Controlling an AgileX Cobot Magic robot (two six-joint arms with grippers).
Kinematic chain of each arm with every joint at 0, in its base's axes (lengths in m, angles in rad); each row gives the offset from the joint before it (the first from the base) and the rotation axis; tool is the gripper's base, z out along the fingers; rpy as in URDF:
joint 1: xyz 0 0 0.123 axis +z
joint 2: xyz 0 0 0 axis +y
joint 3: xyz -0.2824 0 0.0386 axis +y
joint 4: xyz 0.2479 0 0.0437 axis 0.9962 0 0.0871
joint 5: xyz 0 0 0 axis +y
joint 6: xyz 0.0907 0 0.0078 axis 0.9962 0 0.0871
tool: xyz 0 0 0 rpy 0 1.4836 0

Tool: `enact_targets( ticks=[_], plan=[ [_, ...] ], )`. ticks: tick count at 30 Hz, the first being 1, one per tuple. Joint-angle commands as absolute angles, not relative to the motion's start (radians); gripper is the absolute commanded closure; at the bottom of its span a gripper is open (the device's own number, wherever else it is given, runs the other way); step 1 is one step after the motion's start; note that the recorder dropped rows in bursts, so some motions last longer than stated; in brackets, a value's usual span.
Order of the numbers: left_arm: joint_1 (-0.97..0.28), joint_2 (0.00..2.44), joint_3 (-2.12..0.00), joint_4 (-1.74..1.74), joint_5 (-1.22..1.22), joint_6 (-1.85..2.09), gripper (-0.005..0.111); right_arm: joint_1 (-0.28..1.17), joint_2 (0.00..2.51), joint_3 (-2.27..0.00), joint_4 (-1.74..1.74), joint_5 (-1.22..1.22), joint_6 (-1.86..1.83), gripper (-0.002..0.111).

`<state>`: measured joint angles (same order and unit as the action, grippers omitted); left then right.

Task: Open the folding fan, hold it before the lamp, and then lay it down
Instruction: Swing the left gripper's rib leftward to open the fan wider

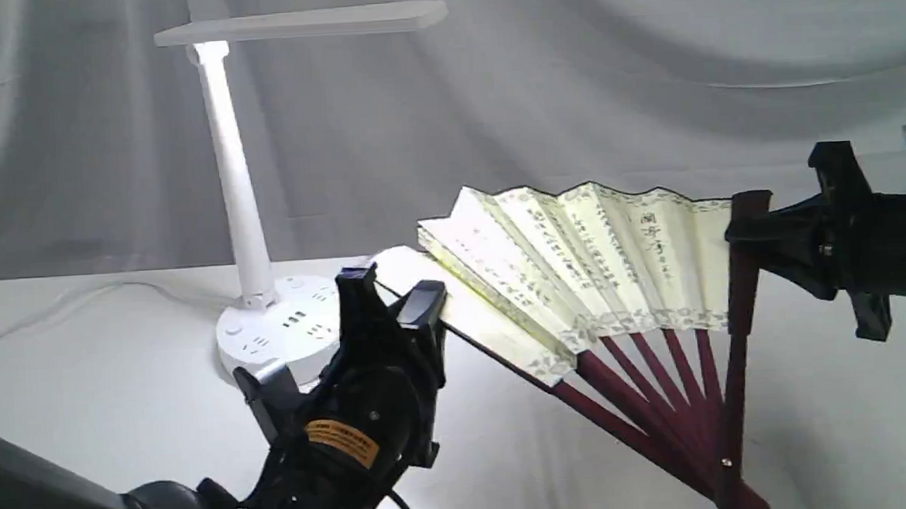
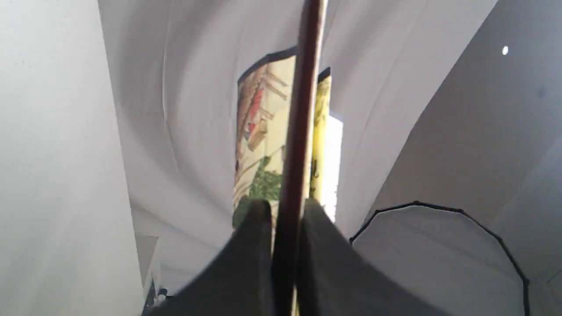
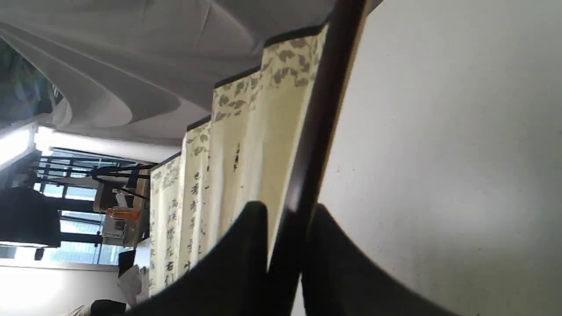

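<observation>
The folding fan (image 1: 593, 263) was held part-spread between the two tools. One guard was clamped in the left tool (image 1: 393, 292) and the other in the right tool (image 1: 746, 231). If these were drawn apart unevenly, the paper leaf could be torn or a guard let slip. The lamp (image 1: 236, 180), just beyond the left tool, could be knocked.

The white-draped worktop (image 1: 119, 396) carries the lamp (image 1: 246, 219), upright on its round base. A thin white cord (image 1: 144, 285) lies beside that base, trailing away.
</observation>
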<state>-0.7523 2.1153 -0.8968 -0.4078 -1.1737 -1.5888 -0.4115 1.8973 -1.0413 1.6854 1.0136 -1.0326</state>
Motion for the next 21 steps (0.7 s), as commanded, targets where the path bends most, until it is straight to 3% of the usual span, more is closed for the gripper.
enact_targets(
  ticks=[1,21],
  plan=[
    [-0.780,2.099,-0.902,-0.471,-1.221,-1.612,0.107,-0.450,1.892,-1.038,1.597,1.010,-1.070,0.108],
    [-0.807,2.099,-0.902,-0.464,-1.143,-1.615,0.107,-0.709,1.892,-0.820,1.650,1.092,-1.118,0.108]
  ],
)
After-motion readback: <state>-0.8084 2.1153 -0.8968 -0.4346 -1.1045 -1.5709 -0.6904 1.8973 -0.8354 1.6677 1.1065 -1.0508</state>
